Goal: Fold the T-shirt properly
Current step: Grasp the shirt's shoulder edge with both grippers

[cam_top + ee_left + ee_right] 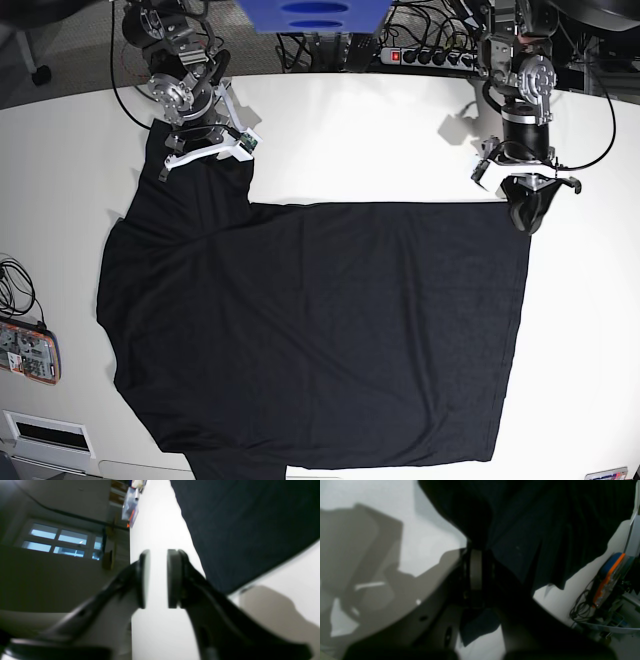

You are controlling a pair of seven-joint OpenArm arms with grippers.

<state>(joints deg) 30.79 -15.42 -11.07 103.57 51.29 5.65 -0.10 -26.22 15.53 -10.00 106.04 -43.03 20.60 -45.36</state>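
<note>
seemingly right tool [476, 571] on t-shirt [320, 330]

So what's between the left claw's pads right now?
Nothing: in the left wrist view the left claw frames only bare white table; the T-shirt lies beside it.

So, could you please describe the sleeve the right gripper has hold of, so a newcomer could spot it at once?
Start from the white table and the black T-shirt spread across it. At the shirt's far corner on the base view's left, one sleeve pokes up past the straight top edge. Only this part sits pinched in the right gripper.
</note>
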